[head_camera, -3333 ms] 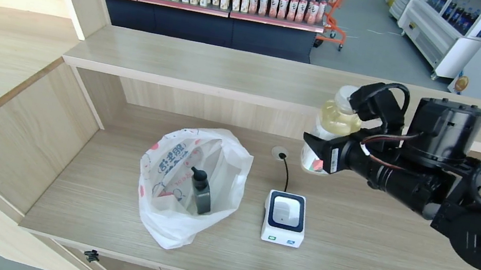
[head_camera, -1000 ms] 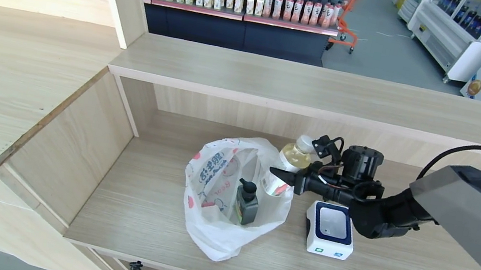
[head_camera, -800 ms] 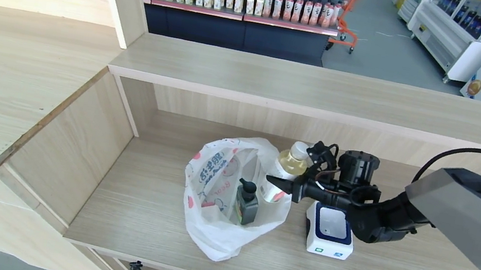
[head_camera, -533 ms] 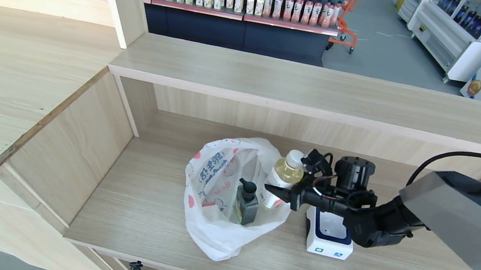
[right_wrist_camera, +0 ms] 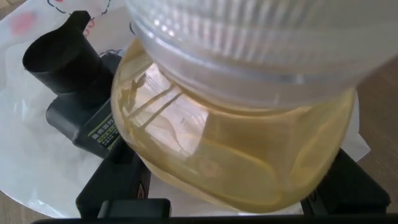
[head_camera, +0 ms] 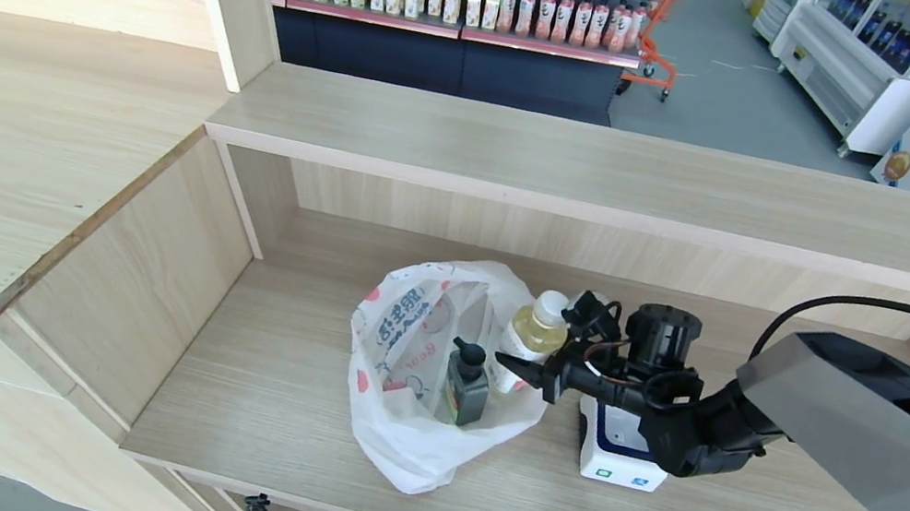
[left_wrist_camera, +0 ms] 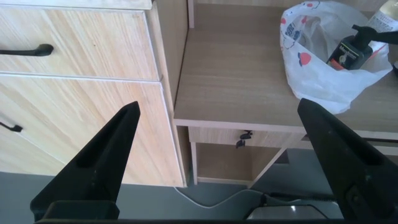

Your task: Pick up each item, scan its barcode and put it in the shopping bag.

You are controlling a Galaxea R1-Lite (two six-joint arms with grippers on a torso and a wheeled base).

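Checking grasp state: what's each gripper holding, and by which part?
The right gripper holds the bottle by its lower body, at the mouth of the bag. The left gripper is open and holds nothing.

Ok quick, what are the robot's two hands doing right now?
Left gripper: open, holding nothing.
Right gripper: shut on the bottle, at the mouth of the shopping bag.
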